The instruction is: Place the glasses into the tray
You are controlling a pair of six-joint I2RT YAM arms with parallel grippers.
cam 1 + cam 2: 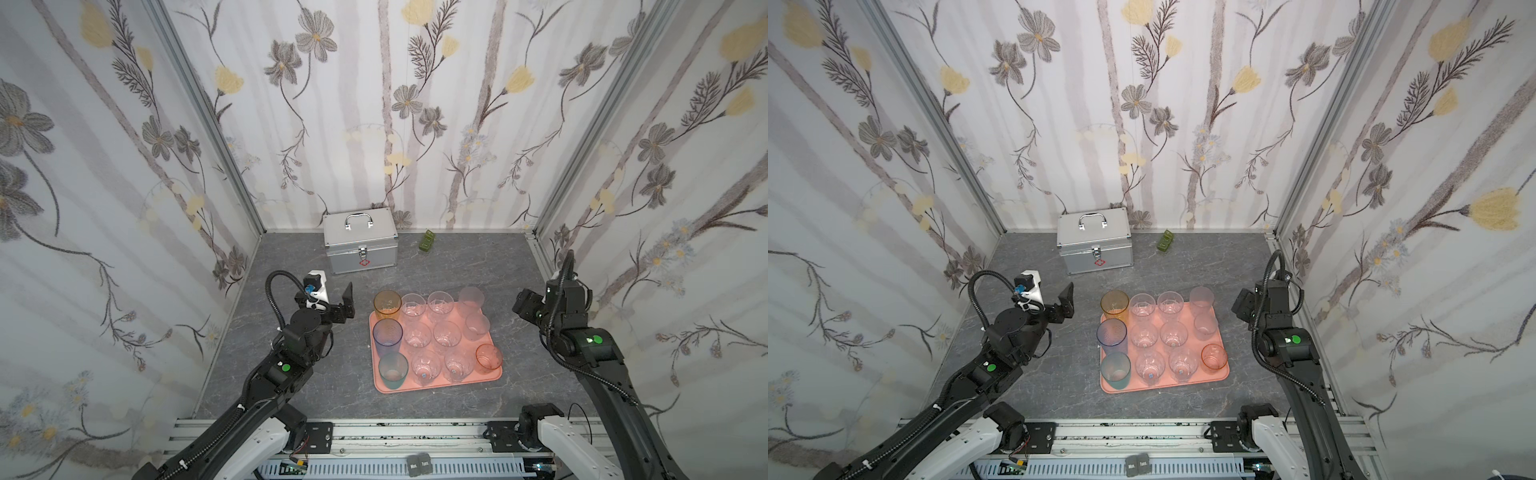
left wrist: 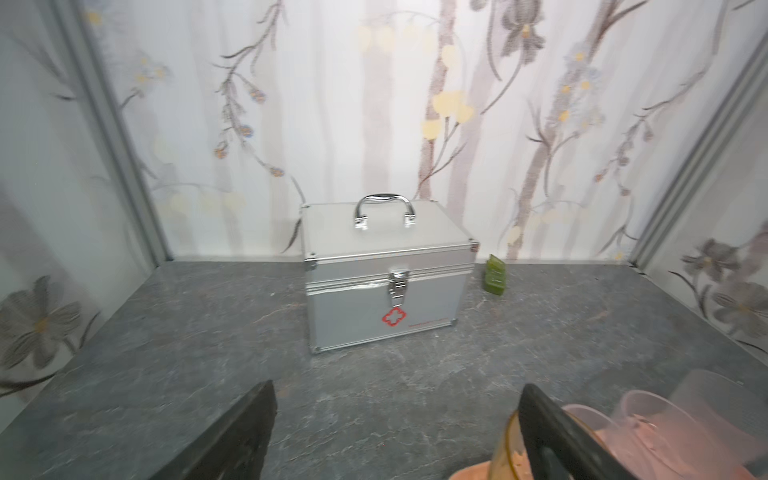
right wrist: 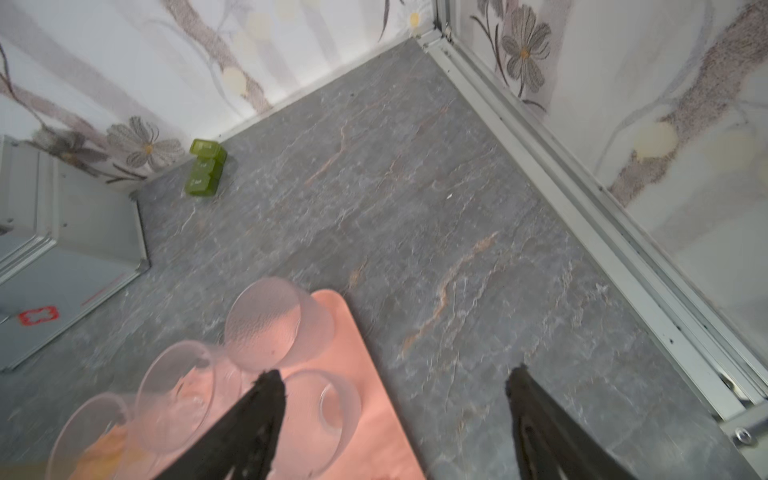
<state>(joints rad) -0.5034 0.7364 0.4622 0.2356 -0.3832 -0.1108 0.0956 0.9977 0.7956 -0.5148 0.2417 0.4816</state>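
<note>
Tray: the salmon-pink tray [image 1: 436,385] lies flat on the grey worktop [image 1: 299,374], right of centre between the two arms.
Glasses: twelve glasses [image 1: 446,332] stand upright on the tray, close together in three rows of four.
Left column: amber glass [image 1: 387,305] at the back, blue glass [image 1: 387,337] in the middle, teal glass [image 1: 392,371] in front.
Right column: two frosted glasses [image 1: 471,300] behind, a short orange-tinted glass [image 1: 488,356] in front. Clear patterned ones fill the middle.
Left tool: the left tool [image 1: 347,302] hangs just left of the amber glass, apart from it. Its fingers are spread wide with nothing between them.
Right tool: the right tool [image 3: 395,415] is off the tray's right side near the back. Its fingers are spread wide and empty, with bare worktop between them.
Top views alone: they show the full count of glasses and both arms. The right tool's fingers are hard to make out there.
Left wrist view alone: it faces the metal case [image 2: 388,282] and shows its latch, its red cross and the green block [image 2: 495,276] just beside it. Only the amber rim and a few pale glasses show at the picture's edge.
Right wrist view alone: it shows the ribbed skin of a frosted glass and the tray's rounded corner up close. The metal case is cut off at the edge.
</note>
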